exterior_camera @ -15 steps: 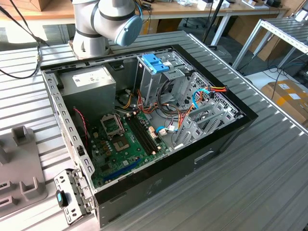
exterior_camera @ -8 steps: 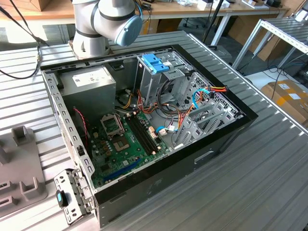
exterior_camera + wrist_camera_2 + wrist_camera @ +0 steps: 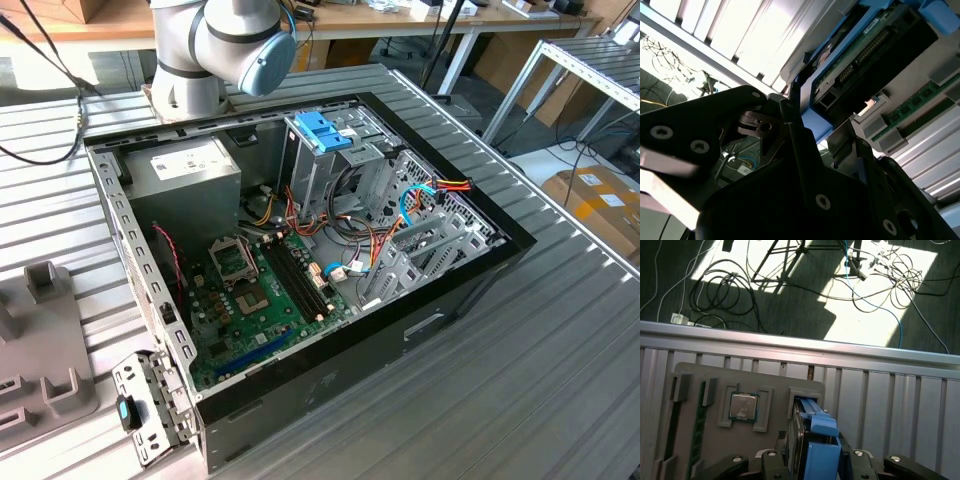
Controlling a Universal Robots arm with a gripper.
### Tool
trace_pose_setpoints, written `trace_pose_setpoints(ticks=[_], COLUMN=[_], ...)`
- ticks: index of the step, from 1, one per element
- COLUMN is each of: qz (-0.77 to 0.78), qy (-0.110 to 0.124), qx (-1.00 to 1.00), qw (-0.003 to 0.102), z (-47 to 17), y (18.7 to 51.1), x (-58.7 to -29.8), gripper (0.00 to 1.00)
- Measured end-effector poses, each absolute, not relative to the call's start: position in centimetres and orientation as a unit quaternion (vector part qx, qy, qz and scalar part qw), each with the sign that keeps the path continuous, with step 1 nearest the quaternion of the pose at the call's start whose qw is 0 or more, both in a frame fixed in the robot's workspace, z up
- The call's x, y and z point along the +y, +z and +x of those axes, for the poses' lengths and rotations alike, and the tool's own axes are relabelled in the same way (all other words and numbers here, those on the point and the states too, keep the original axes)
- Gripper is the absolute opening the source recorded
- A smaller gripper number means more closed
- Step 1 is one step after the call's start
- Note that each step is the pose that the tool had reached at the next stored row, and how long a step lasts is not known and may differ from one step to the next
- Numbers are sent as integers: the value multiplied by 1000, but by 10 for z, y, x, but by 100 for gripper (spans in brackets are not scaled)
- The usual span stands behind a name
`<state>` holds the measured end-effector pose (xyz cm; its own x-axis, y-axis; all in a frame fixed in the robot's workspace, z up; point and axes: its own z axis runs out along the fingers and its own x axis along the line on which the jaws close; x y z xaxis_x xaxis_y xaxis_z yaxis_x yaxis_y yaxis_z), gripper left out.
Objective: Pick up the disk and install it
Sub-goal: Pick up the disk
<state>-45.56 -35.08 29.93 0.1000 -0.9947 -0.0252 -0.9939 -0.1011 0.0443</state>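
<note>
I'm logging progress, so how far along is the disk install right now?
Done: nothing installed yet. In hand: the gripper is at the disk, which stands on edge at a slot of the grey tray, in the first wrist view. Left: the disk is outside the computer case.

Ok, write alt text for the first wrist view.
The gripper straddles the blue-railed disk, standing on edge at a slot of a grey tray. A chip sits in another pocket; beyond the ribbed table, cables cross a sunlit floor.

Harsh sunlight patches, deep shadows, glare
</note>
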Motion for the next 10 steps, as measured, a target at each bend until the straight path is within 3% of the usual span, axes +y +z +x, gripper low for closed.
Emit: trace_pose_setpoints(ticks=[10], qz=[742], qy=[-24], qx=[-670], qw=[8], z=[-456], y=[297], x=[-351], gripper=[48])
